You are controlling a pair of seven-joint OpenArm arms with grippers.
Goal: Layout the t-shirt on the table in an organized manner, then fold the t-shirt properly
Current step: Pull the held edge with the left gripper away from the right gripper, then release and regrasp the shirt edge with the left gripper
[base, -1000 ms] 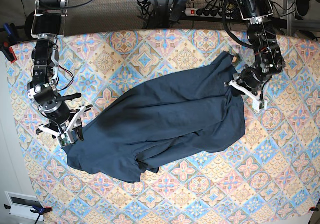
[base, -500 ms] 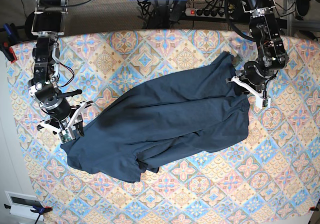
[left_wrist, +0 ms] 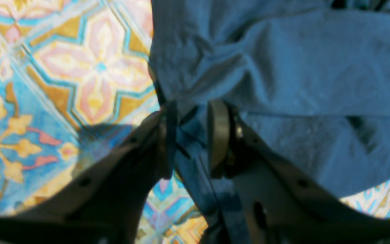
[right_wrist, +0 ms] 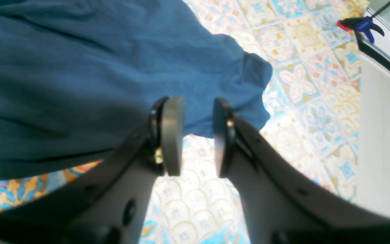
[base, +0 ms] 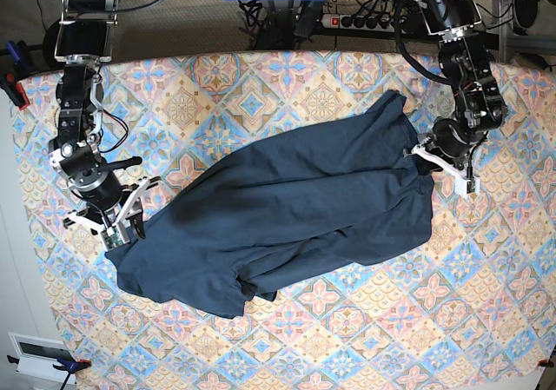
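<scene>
The dark navy t-shirt (base: 295,208) lies crumpled in a slanted heap across the patterned table (base: 347,338). My left gripper (base: 441,168) is at the shirt's right edge. In the left wrist view the left gripper (left_wrist: 193,112) is open, and a loose fold of the t-shirt (left_wrist: 283,67) runs between its fingers over the table (left_wrist: 80,67). My right gripper (base: 124,234) is at the shirt's lower left corner. The right wrist view shows the right gripper (right_wrist: 196,135) open, with the t-shirt (right_wrist: 63,67) just beyond its tips and bare table (right_wrist: 317,84) in the gap.
A blue clamp (right_wrist: 361,23) grips the table edge near the right arm. A red and blue clamp (base: 13,86) sits at the left edge. A power strip (base: 365,21) and cables lie behind the table. A white box (base: 39,351) is at the lower left.
The left arm has shifted right and drawn the shirt's right edge with it, and its jaws have widened. The right arm has barely moved.
</scene>
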